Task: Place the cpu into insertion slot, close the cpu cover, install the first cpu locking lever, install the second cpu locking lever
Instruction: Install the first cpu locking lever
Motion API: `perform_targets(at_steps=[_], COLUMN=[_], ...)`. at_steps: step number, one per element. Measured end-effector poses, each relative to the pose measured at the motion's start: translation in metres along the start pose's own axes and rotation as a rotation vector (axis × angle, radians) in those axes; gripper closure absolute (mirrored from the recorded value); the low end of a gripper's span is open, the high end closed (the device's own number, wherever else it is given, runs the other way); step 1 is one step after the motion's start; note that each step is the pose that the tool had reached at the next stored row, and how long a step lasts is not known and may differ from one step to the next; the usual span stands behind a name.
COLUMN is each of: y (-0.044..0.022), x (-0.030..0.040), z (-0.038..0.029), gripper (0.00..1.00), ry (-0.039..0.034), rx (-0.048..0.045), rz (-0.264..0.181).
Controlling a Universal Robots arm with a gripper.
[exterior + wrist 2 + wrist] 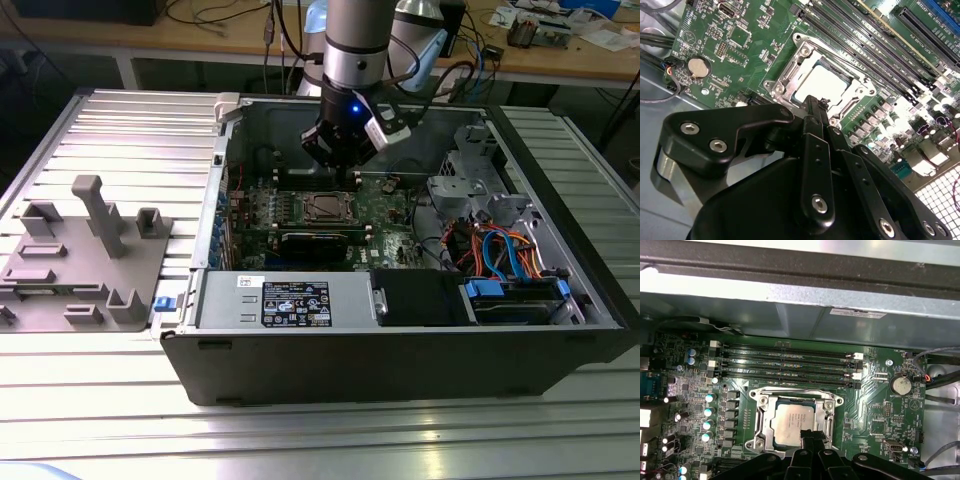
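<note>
Open computer case [400, 350] lying on a ribbed metal desk [120, 130], with the arm's gripper [345, 160] lowered into it at upper centre of the exterior view. The green motherboard [385, 205] lies on the case floor; the insertion slot [328, 207] sits just below the gripper in that frame. In both wrist views the cpu [794, 423] already lies flat inside the slot, its pale metal top showing through the square window of the cpu cover [758, 417], which appears to be lowered around it. The gripper [811, 436] has its jaws drawn together to a narrow tip, with no gap visible between them; the tip rests at or just above the chip's near edge and the adjoining frame, and nothing can be seen held. Whether it actually touches cannot be told. The step in hand is judged to be work on the cover or a locking lever beside it. To do this well, pressure should fall on the frame or lever, not the chip's top, and travel should stay clear of the black memory slots [785, 365] beyond the socket and the coin cell [900, 385] at centre right
</note>
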State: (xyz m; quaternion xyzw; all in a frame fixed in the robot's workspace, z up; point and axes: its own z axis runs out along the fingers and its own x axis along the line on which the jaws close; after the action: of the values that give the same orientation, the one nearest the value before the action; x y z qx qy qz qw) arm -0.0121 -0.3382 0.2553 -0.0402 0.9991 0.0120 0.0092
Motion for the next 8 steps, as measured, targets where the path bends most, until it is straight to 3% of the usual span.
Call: perform_targets(at_steps=[8], y=[0.0], x=[0.0], z=[-0.0022], gripper=[0.89], ry=[0.0001], rx=[0.0001], rz=[0.0])
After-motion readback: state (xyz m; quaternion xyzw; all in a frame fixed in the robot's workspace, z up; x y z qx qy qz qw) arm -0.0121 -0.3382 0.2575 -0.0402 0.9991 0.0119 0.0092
